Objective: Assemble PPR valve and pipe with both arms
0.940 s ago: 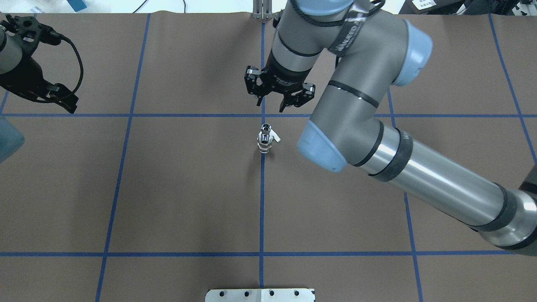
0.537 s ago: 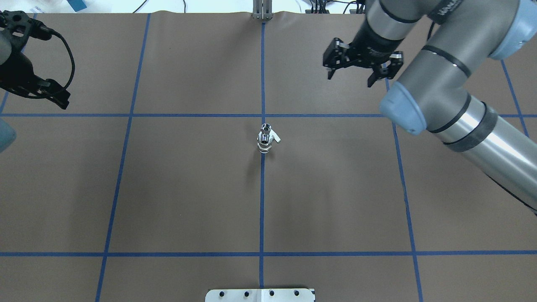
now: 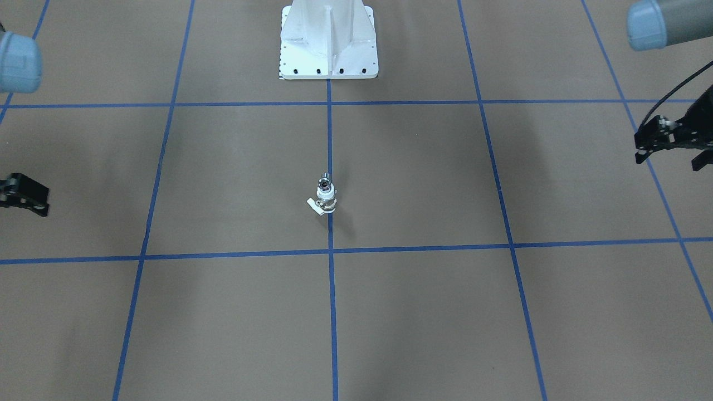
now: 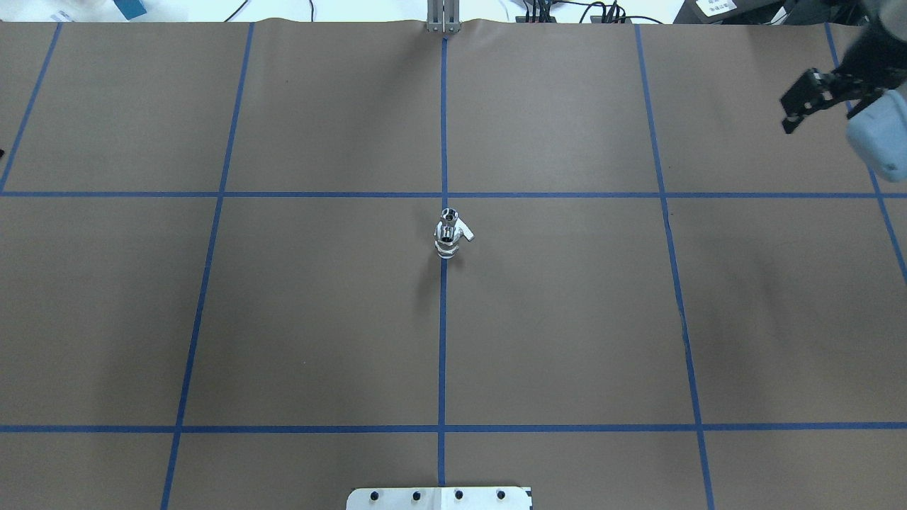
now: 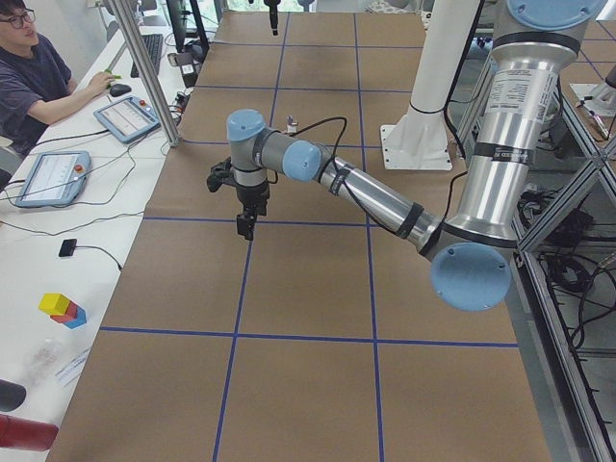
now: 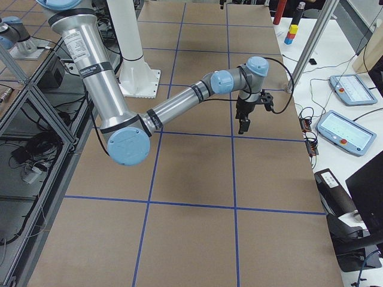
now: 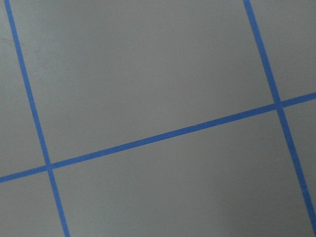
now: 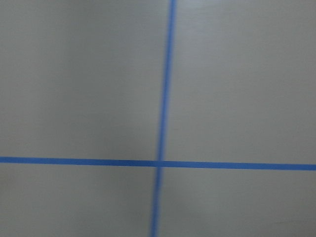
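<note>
The PPR valve (image 4: 447,239) stands upright on the centre blue line, alone, with its white lever to one side. It also shows in the front view (image 3: 327,199). The shiny pipe (image 4: 448,214) sits in its top end, also seen in the front view (image 3: 323,181). My right gripper (image 4: 820,126) hangs far off at the back right, open and empty, partly behind a blue joint cap. My left gripper (image 3: 668,161) is open and empty at the far left side, out of the overhead view. Both wrist views show only brown mat and blue tape.
The white pedestal base (image 3: 328,39) stands at the robot's side of the table, its edge in the overhead view (image 4: 439,498). An operator (image 5: 29,67) sits at a side desk with tablets (image 5: 125,117). Cables lie past the far table edge (image 4: 567,10).
My right arm swung away from just behind the valve to the far back right. My left gripper drew off the overhead view's left edge. The valve and pipe have not moved.
</note>
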